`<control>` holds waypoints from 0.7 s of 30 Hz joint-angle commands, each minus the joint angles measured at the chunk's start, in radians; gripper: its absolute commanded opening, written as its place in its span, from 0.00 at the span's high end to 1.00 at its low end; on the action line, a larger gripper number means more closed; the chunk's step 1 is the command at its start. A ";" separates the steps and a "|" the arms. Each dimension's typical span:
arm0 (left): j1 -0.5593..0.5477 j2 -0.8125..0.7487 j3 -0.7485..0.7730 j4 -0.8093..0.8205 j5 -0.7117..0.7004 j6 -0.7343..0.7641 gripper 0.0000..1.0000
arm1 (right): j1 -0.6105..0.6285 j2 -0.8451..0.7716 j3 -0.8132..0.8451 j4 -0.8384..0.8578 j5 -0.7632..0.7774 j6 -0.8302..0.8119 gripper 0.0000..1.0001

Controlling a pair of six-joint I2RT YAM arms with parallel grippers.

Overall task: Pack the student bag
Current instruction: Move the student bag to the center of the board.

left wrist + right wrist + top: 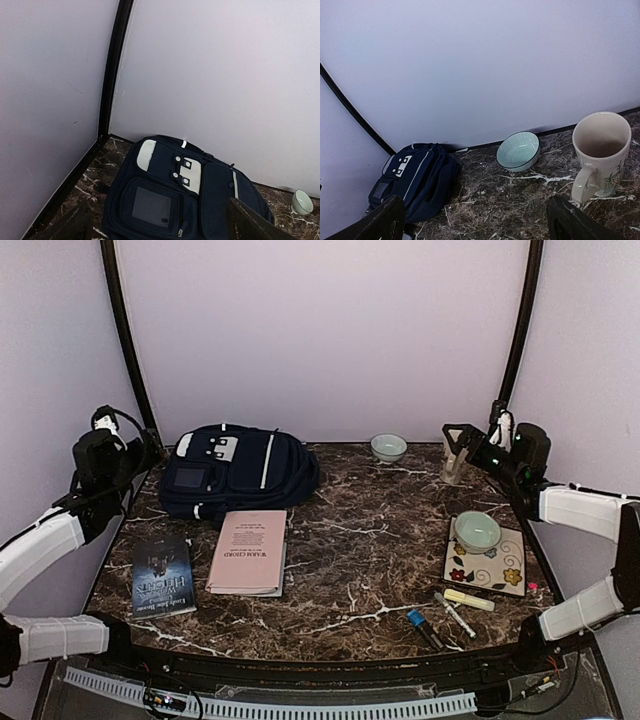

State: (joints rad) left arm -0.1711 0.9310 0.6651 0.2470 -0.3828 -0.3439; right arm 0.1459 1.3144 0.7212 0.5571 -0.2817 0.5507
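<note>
The student bag (235, 475), a navy backpack with a white stripe and a grey-white patch, lies flat and zipped at the back left of the table. It also shows in the left wrist view (160, 172) and the right wrist view (415, 175). A pink book (248, 552) and a dark paperback (163, 577) lie in front of it. My left gripper (148, 448) (156, 205) is open and empty, raised left of the bag. My right gripper (455, 437) (476, 200) is open and empty, raised at the back right by a mug (455, 464).
A small teal bowl (388, 447) (519, 151) sits at the back centre. The mug (600, 150) stands upright. A second teal bowl (477, 531) rests on a floral tile (490, 570). A yellow highlighter (468, 599), a white marker (455, 614) and a blue marker (422, 627) lie front right.
</note>
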 commanded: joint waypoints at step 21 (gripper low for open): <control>-0.330 1.147 1.266 -0.562 0.237 0.315 0.13 | 0.032 -0.062 0.062 -0.168 0.069 -0.050 0.01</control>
State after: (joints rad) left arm -0.4393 1.9305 1.7767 -0.0975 -0.2169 -0.1070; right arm 0.1642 1.2800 0.7555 0.3992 -0.2420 0.5102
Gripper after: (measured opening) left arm 0.875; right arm 0.994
